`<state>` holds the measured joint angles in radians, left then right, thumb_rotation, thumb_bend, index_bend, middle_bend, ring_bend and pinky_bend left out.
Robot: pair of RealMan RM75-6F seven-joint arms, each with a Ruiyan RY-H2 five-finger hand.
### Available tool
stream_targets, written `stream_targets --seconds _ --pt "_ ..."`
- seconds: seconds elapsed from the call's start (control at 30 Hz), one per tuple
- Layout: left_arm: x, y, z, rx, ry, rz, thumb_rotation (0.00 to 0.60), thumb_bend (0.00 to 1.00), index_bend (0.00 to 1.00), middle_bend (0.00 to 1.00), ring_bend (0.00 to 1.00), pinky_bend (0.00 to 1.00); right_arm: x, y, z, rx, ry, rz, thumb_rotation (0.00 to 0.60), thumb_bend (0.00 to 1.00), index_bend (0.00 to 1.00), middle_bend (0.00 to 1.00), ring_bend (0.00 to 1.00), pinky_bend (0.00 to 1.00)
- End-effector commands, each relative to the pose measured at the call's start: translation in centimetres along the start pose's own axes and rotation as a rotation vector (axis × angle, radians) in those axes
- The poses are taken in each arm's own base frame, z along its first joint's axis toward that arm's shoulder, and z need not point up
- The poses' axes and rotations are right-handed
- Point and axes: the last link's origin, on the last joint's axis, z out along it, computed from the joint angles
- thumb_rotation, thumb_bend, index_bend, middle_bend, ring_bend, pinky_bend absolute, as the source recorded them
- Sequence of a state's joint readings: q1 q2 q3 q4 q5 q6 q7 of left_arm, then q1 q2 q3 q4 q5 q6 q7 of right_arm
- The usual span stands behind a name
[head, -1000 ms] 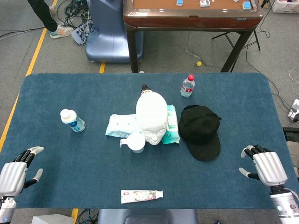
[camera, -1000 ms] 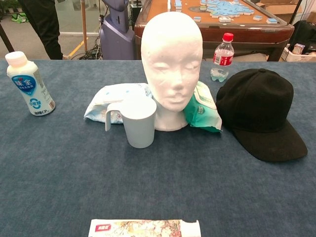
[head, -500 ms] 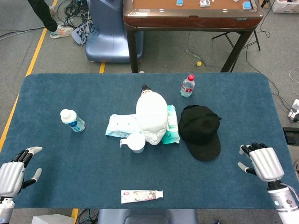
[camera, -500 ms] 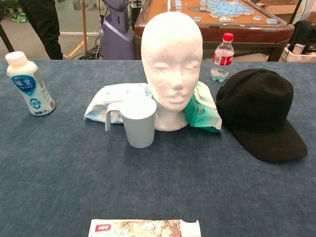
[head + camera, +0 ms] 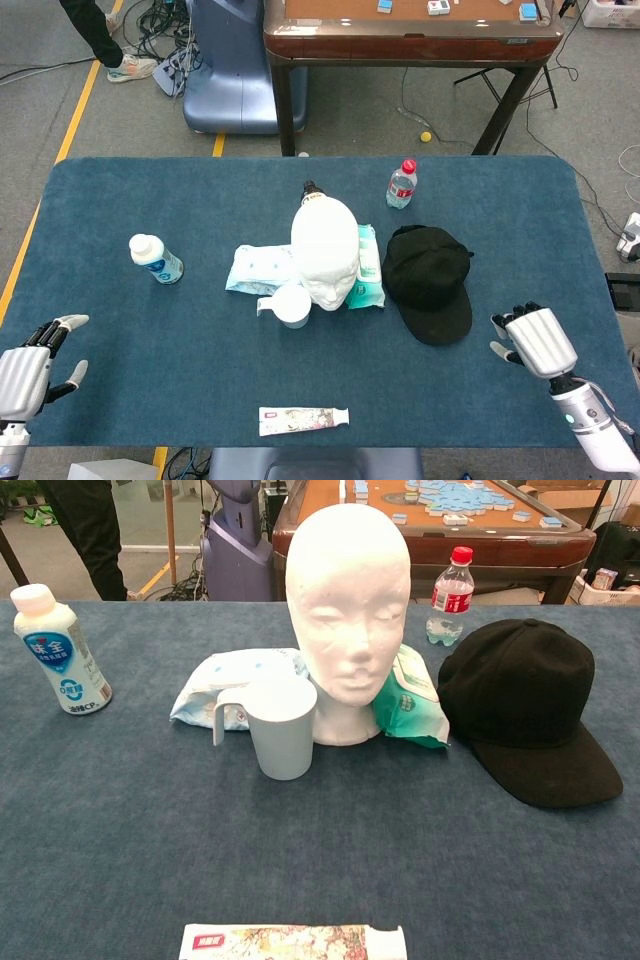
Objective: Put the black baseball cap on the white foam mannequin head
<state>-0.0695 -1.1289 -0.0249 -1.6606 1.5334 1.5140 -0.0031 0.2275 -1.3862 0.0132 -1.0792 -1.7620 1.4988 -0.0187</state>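
The black baseball cap (image 5: 429,280) (image 5: 528,705) lies on the blue table, brim toward me, right of the white foam mannequin head (image 5: 326,250) (image 5: 348,605), which stands upright facing me. My right hand (image 5: 532,340) hovers over the table's right front, a short way right of the cap's brim, fingers apart and holding nothing. My left hand (image 5: 27,372) sits at the table's front left corner, fingers spread and empty. Neither hand shows in the chest view.
A white cup (image 5: 292,305) (image 5: 278,725) stands in front of the mannequin, with wipe packs (image 5: 258,266) (image 5: 410,698) on both sides. A milk bottle (image 5: 155,259) (image 5: 58,650) stands left, a red-capped water bottle (image 5: 401,183) (image 5: 449,597) behind the cap, a toothpaste box (image 5: 303,419) at the front edge.
My right hand has moved left toward the cap's brim. The left hand stays at the front left corner. The cap and mannequin have not moved.
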Motion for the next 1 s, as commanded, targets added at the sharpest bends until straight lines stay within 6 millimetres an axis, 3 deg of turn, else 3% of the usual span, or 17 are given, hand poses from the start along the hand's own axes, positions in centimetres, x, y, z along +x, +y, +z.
stream_targets --seconds 0.03,1.0 --pt "0.0 -0.1 0.0 0.003 0.000 0.000 0.600 0.31 0.22 0.24 0.24 0.42 -1.2 -0.6 0.5 0.026 -0.019 0.012 0.600 0.00 0.70 0.85 0.68 0.66" --pt "0.4 -0.3 -0.1 0.010 0.006 -0.019 0.600 0.31 0.22 0.25 0.24 0.42 -5.9 -2.9 2.5 0.043 -0.066 0.044 0.600 0.00 0.70 0.85 0.68 0.66"
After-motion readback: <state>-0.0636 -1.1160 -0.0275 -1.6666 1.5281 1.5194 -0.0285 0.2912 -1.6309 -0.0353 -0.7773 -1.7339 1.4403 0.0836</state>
